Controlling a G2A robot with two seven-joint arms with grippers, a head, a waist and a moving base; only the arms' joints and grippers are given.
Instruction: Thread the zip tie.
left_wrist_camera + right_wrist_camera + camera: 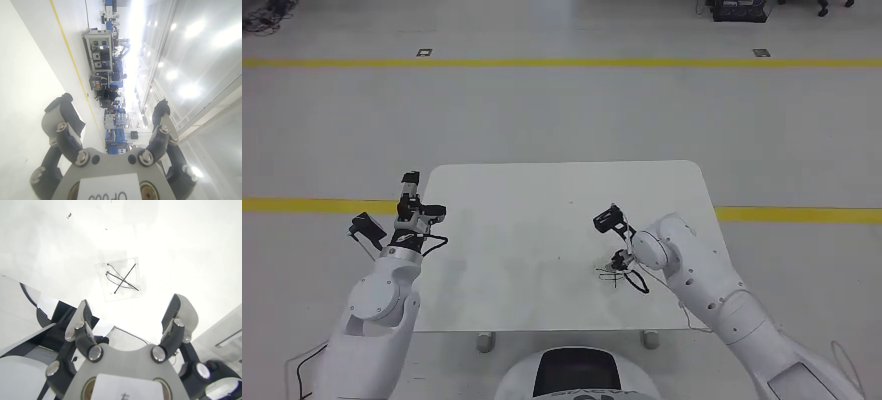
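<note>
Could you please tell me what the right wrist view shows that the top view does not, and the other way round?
The right wrist view adds the clear square tray under the black zip ties, which cross each other, and the right pincer, open and apart from them. The top view adds the left arm at the table's left edge and the yellow floor lines. Both show the white table; from above, the ties are just thin dark strands by the right arm.
</note>
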